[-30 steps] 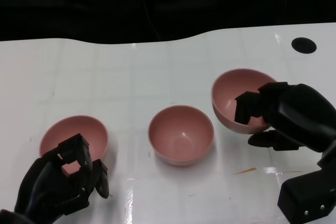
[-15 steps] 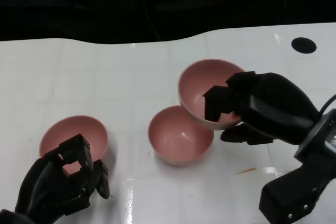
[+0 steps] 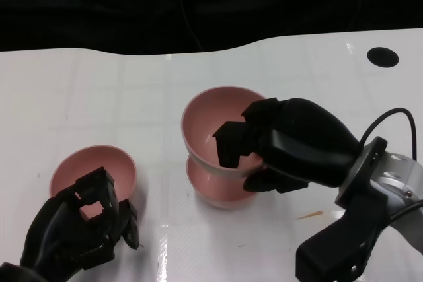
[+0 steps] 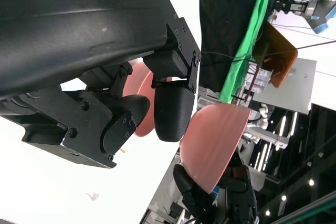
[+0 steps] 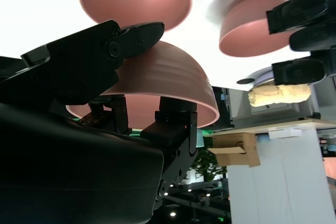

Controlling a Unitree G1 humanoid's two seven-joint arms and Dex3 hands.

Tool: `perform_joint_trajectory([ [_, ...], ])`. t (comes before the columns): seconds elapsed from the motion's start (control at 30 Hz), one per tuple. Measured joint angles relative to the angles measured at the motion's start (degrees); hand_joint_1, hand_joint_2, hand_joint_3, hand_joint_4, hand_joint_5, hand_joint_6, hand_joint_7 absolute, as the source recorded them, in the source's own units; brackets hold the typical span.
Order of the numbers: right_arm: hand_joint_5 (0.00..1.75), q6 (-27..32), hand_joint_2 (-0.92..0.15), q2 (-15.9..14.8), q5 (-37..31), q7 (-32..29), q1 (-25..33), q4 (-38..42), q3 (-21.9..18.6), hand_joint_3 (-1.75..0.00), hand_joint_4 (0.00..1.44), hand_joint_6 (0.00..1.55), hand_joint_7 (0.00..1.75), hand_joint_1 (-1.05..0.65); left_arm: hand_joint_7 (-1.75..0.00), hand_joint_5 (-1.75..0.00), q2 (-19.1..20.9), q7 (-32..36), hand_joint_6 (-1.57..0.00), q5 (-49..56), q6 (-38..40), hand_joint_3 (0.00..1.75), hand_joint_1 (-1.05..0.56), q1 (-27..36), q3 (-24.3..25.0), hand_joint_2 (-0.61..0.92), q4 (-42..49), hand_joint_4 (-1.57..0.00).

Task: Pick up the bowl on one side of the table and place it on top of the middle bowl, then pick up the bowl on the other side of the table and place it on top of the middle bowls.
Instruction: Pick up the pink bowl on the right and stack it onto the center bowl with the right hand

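Pink plastic carried bowl [image 3: 215, 123] pinched at its right rim by right hand [image 3: 291, 146], fingers inside the wall, thumb under. Held directly above pink plastic middle bowl [image 3: 218, 189], rims close; contact not resolvable from head view. Mouth up, tipped slightly toward the left; round, so no long axis to align. Right wrist view: clear gap under the carried bowl. Judged: straight descent, level out, release. Pink plastic left bowl [image 3: 92, 170] sits on white table [image 3: 132, 97], just beyond left hand [image 3: 82, 229], fingers curled, holding nothing.
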Motion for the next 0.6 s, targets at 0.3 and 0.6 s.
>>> perform_joint_trajectory([
  [0.3,1.75,-5.47,-0.76,1.16,-1.22,-6.15,-1.07,8.75,1.89,-0.5,0.85,0.63,1.75,-0.14,-1.71,-1.75,-0.2,0.92,-0.72,-0.01,0.02,1.2,-0.03,0.5,-0.07,0.6,-1.23,-0.84],
  [0.6,1.75,-8.79,-0.74,1.65,-3.34,-12.43,-1.88,15.14,3.31,-0.58,0.85,0.63,1.75,-0.14,-1.71,-1.75,-0.47,1.07,-0.72,0.04,-0.54,1.21,-0.02,0.99,-0.25,0.62,-1.51,-0.85],
])
